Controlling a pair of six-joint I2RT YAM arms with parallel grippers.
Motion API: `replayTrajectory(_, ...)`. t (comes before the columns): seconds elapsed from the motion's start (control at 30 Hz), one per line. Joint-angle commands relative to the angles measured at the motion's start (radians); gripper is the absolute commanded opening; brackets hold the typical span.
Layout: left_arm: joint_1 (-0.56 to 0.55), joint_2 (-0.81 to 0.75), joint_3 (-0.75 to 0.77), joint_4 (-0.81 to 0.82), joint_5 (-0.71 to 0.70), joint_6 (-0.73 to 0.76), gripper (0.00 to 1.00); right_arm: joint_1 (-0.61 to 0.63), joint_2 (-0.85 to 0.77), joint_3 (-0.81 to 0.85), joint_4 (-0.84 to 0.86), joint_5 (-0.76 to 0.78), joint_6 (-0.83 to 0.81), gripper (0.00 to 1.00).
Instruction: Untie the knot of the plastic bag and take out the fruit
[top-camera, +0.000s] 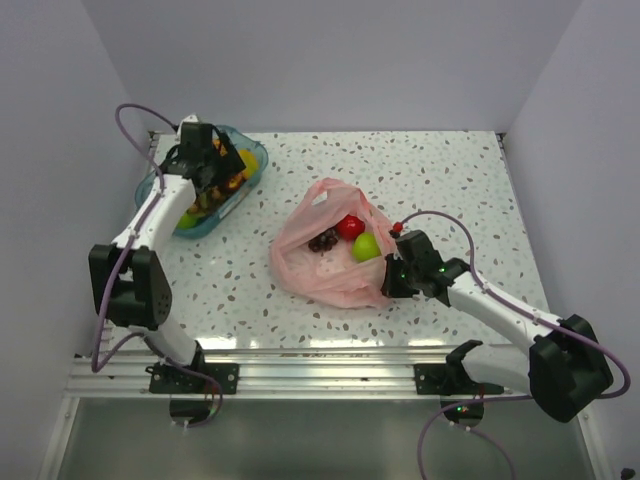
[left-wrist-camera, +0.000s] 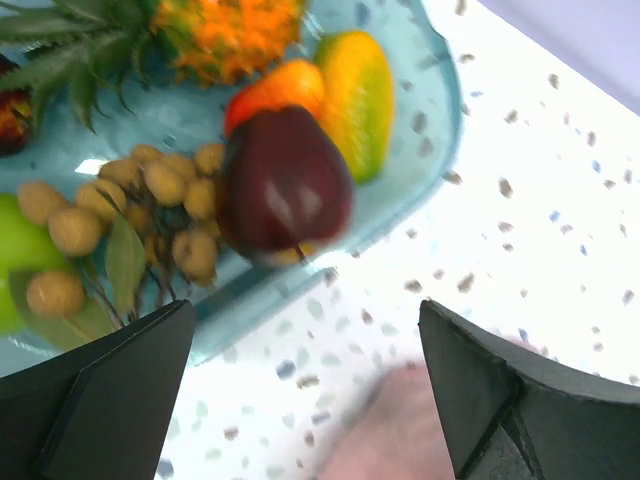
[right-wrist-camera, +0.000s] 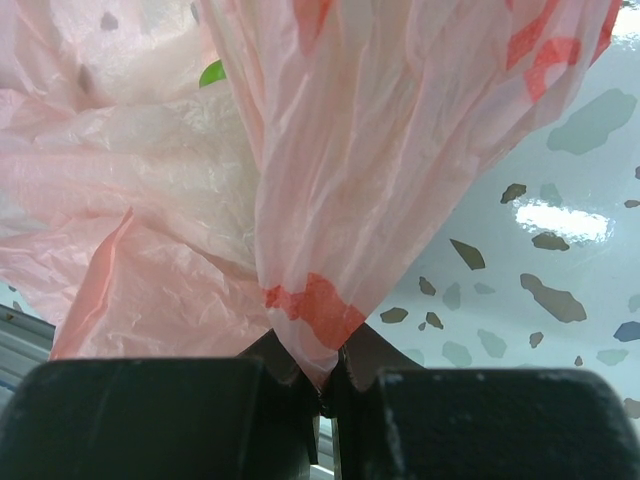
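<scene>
Well left of the plastic bag (top-camera: 320, 275), the left gripper (left-wrist-camera: 308, 335) hangs over the blue tray (left-wrist-camera: 425, 120), jaws spread, empty. The bag, thin crinkly pink film, lies mouth-open; no knot shows. Inside: knobbly dark grapes (top-camera: 323, 240), then a smooth round green apple (top-camera: 366, 247). At the bag's right edge the right gripper (right-wrist-camera: 325, 385) pinches a fold, the apple just left of its jaws; likely the free left arm's pick.

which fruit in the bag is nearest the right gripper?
The lime-green apple, at the right side of the plastic bag, beside the right gripper; the red fruit and grapes lie farther left.
</scene>
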Motion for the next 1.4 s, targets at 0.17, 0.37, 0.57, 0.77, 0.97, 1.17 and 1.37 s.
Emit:
replayTrajectory(0.17, -0.278, -0.348, -0.247, 0.028, 0.067, -0.006, 1.0, -0.002, -0.001, 0.041, -0.045, 0.005, 0.012, 0.02)
replayTrajectory(0.37, -0.583, -0.44, -0.353, 0.039, 0.052, -0.1, 0.96, -0.023, 0.035, 0.044, -0.105, -0.062, 0.048, 0.0)
replayTrajectory(0.57, -0.759, -0.376, -0.348, 0.071, -0.024, -0.106, 0.94, -0.098, 0.035, 0.004, -0.121, -0.127, 0.065, 0.0)
replayTrajectory(0.77, -0.819, -0.204, -0.272, 0.14, -0.043, -0.083, 1.0, -0.201, 0.045, -0.049, -0.131, -0.187, 0.06, 0.0)
replayTrajectory(0.97, -0.823, -0.023, -0.172, 0.203, -0.071, -0.123, 1.0, -0.206, 0.068, -0.057, -0.113, -0.195, 0.062, 0.0)
replayTrajectory(1.17, -0.839, 0.104, -0.115, 0.283, -0.103, -0.188, 1.0, -0.206, 0.06, -0.063, -0.101, -0.195, 0.062, 0.0)
replayTrajectory(1.37, -0.849, 0.193, -0.065, 0.308, -0.16, -0.189, 1.0, -0.204, 0.065, -0.068, -0.088, -0.204, 0.057, 0.0)
